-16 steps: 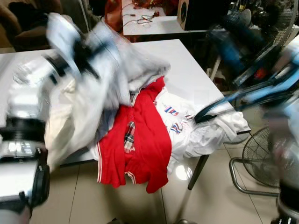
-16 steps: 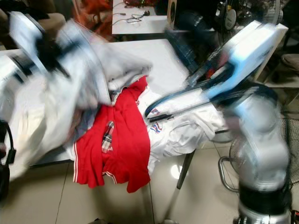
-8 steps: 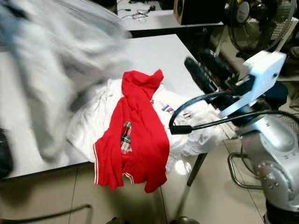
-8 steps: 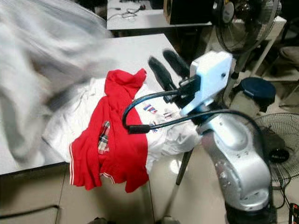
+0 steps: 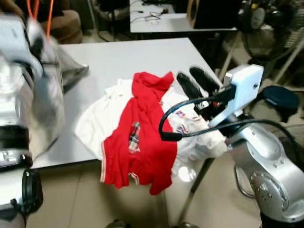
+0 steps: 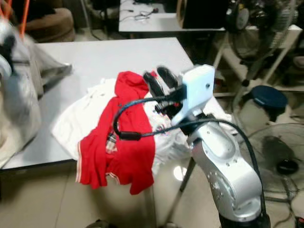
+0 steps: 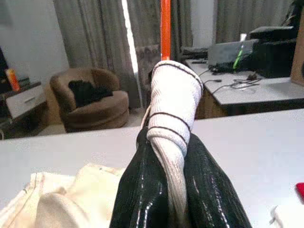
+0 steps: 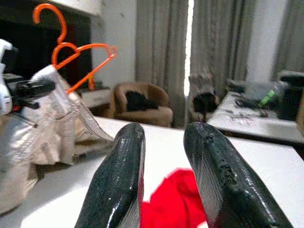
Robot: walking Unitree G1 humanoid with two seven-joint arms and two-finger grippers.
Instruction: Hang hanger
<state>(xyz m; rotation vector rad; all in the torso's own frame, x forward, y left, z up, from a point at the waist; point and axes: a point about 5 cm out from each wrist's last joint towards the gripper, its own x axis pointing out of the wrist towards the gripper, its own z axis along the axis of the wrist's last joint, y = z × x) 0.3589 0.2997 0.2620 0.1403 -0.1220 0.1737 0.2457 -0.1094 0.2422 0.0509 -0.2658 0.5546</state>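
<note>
An orange hanger (image 8: pixel 71 52) carries a pale cream garment (image 5: pixel 47 99), held up at the left over the white table (image 5: pixel 118 57). My left gripper (image 7: pixel 172 156) is shut on the garment's white ribbed collar (image 7: pixel 175 95), just under the hanger's orange stem (image 7: pixel 165 28). My right gripper (image 5: pixel 194 83) is open and empty, hovering above the right side of a clothes pile. In that pile a red shirt (image 5: pixel 142 133) lies across a white shirt (image 5: pixel 102 118) near the table's front edge.
The red shirt hangs over the table's front edge. Standing fans (image 6: pixel 266 137) and a blue stool (image 5: pixel 280 97) are on the floor at the right. A second table (image 5: pixel 161 21) and a brown armchair (image 5: pixel 61 23) stand behind.
The view has barely shifted. The pale garment, earlier blurred across the table's left half, now hangs at the far left in my left gripper. My right gripper has stayed open over the pile.
</note>
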